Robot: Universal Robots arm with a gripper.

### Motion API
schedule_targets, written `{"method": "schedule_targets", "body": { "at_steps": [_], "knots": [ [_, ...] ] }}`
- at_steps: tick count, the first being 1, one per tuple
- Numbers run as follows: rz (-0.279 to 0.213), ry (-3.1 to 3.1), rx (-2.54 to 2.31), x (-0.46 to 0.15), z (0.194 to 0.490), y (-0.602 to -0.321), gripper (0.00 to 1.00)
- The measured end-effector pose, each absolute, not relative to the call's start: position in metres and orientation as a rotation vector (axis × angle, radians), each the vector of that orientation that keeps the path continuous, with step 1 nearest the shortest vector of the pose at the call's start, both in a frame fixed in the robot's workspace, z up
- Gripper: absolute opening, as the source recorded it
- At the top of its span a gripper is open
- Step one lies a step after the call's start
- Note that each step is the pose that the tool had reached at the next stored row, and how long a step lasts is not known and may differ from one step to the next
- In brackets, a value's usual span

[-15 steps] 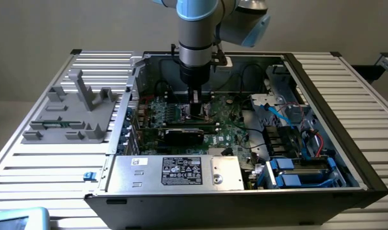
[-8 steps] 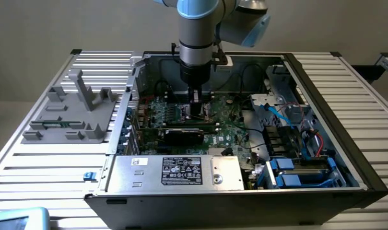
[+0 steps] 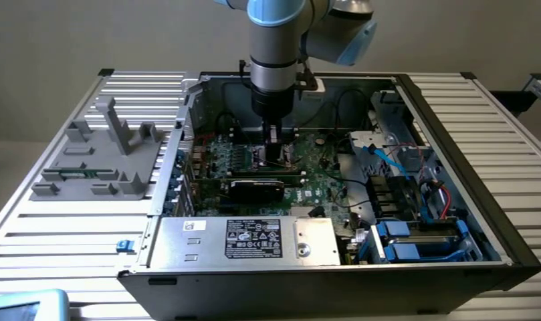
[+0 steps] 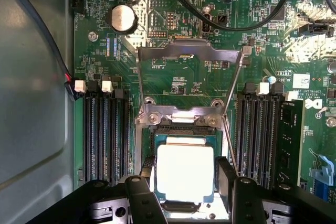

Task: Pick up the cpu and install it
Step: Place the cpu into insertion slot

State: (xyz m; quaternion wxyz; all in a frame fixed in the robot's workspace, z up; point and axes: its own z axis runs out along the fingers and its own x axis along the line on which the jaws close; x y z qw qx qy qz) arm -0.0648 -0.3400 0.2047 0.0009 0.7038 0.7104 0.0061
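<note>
My hand is down inside the open computer case. Its two fingers press against opposite edges of the cpu, so I am holding it. The cpu lies level between them at the socket on the motherboard; I cannot tell whether it is seated. Just beyond the hand the metal load frame lies swung open, and memory slots run along both sides.

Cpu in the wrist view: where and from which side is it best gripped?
By two opposite side edges, from straight above: the cpu lies flat, thin and square, and the opened socket frame leaves those edges free, where the pincer clasps it.
</note>
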Motion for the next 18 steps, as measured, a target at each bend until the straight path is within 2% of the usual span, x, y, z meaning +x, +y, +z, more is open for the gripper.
{"method": "schedule_targets", "body": {
  "at_steps": [18],
  "knots": [
    [0.033,2.225,2.228,-0.0640,0.2009,-0.3400,0.55]
  ]
}}
